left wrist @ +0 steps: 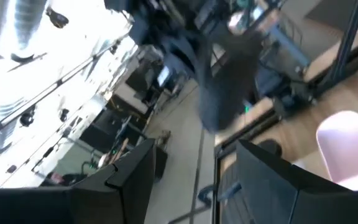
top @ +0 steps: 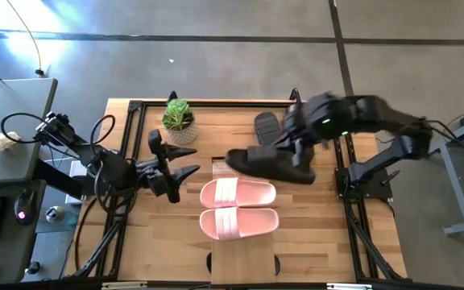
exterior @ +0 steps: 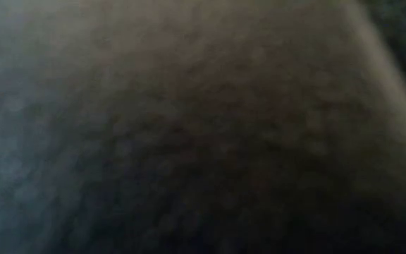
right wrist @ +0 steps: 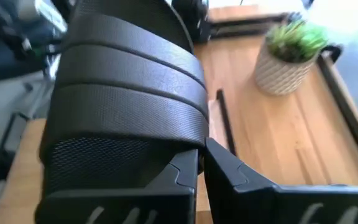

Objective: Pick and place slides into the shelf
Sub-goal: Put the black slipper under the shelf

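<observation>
My right gripper (top: pixel 295 153) is shut on a black slide (top: pixel 266 163), which hangs in the air over the far end of the light-wood shelf (top: pixel 244 262). In the right wrist view its ribbed strap (right wrist: pixel 129 81) fills the picture above my fingers. Two pale pink slides (top: pixel 237 193) (top: pixel 238 223) lie side by side, soles down, on the shelf's plank. Another black slide (top: pixel 266 125) lies on the tabletop beyond. My left gripper (top: pixel 174 159) waits open, left of the shelf, touching nothing. The low view is blocked by something dark. My right gripper holds the black slide near its strap end (right wrist: pixel 188 152), pinched between the two fingers (right wrist: pixel 253 183). The slide itself hides the exact place of contact. It is lifted clear and lies roughly level, its length running toward the table's left (top: pixel 236 159).
A potted plant (top: pixel 178 119) in a white pot stands on the far left of the tabletop (top: pixel 135 242). A black frame rail (top: pixel 216 103) runs round the table's edges. The left wrist view shows a pink slide (left wrist: pixel 347 143) and the room beyond.
</observation>
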Controlling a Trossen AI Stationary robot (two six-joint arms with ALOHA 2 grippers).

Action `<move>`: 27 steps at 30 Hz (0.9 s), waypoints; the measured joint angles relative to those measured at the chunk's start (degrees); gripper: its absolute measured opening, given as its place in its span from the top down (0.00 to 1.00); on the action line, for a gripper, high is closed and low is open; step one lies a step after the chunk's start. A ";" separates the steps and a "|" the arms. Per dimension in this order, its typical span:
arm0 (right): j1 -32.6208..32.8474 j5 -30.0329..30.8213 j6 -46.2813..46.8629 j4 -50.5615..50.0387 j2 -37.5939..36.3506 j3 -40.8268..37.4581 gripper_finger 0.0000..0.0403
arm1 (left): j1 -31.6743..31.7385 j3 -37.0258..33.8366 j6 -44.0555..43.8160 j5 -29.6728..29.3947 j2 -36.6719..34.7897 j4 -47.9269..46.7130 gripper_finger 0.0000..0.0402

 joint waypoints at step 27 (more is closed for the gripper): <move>3.97 -2.54 -3.75 9.64 7.66 -0.04 1.00 | 3.72 -0.04 -12.21 12.39 3.30 -9.13 0.49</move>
